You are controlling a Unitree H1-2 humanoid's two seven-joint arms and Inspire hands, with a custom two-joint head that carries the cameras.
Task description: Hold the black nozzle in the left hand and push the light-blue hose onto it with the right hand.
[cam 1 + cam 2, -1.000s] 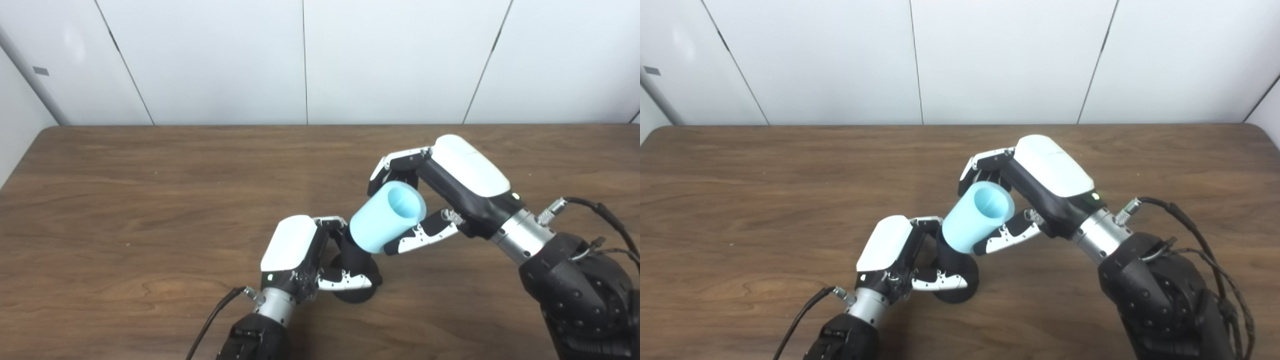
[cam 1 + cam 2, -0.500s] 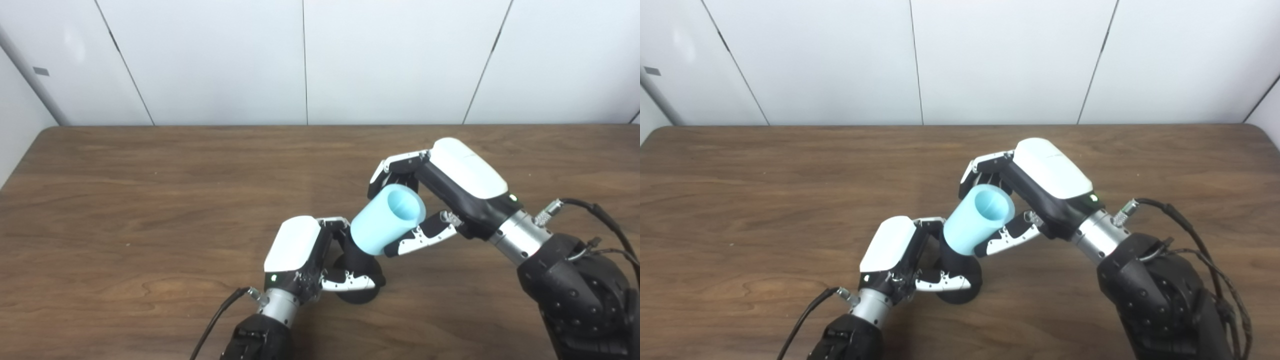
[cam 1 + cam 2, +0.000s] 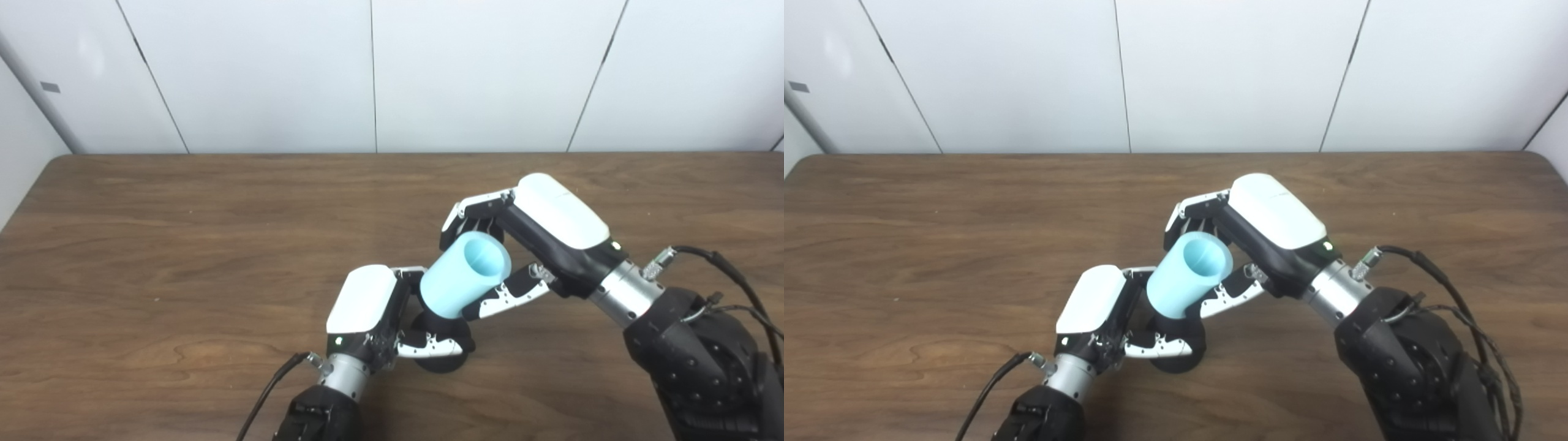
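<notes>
A: Wood surface (image 3: 184, 245), white wall. Left hand (image 3: 373, 312) grips nozzle (image 3: 441, 355), its base down.
B: Right hand (image 3: 539, 233) grips hose (image 3: 462, 282), tilted, lower end over nozzle; open end empty.

Bare counter (image 3: 184, 233) lies open left of and beyond both sets of fingers. Between them room is tight: the light-blue hose (image 3: 462, 285) and black nozzle (image 3: 442, 343) block passage, left hand (image 3: 373, 312) and right hand (image 3: 539, 229) crowding close.
</notes>
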